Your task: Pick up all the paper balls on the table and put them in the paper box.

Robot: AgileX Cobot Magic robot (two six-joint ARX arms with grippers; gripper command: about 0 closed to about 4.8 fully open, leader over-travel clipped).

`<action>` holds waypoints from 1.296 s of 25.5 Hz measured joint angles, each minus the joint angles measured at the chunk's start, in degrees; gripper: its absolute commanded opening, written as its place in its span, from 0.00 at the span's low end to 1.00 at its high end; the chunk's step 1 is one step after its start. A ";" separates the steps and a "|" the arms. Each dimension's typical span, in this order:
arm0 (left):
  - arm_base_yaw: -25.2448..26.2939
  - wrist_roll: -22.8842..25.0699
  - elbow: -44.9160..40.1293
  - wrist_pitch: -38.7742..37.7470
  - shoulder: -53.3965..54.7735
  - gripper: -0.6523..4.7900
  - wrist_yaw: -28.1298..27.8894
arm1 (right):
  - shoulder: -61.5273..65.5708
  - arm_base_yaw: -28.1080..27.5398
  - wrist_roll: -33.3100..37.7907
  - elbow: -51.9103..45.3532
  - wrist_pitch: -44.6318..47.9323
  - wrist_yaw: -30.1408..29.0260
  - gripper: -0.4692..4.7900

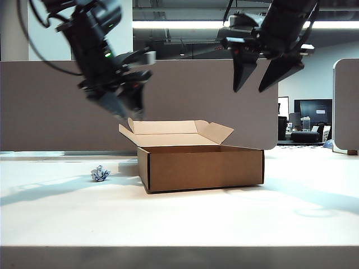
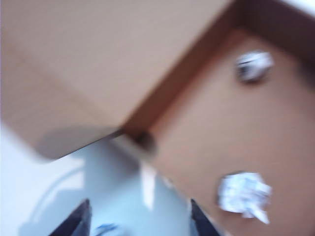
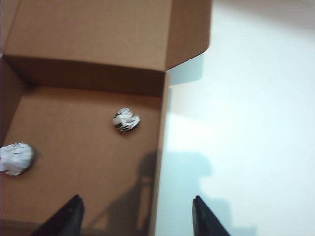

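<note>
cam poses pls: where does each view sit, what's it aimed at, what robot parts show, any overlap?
Exterior: low at table edge, level; paper box, one ball, both arms.
Left wrist: blurred, looks down past left gripper into box corner.
Right wrist: looks down past right gripper into box.
Shared: both wrist views show two balls inside.

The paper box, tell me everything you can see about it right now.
The paper box is a shallow, rectangular tray of plain brown corrugated cardboard with dark corner edges. Its hinged lid stands open at the back, side tabs splayed. It sits flat on the white table, near the middle. Inside lie two paper balls: a darker black-and-white one and a whitish one. A third ball lies on the table to its left, apart from it. Both grippers hang above it; neither touches it.
</note>
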 measured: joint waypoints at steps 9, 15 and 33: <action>2.21 -0.13 0.07 -0.44 6.12 0.57 -0.04 | -2.47 0.00 -0.26 0.00 -2.49 2.08 0.67; 2.23 -0.13 0.02 -6.19 9.64 0.57 -4.87 | -2.49 -0.02 -0.85 -0.02 -3.93 2.40 0.67; 2.38 0.09 0.37 -10.36 8.79 0.55 -14.43 | -2.49 0.00 -1.07 -0.02 -3.93 3.34 0.67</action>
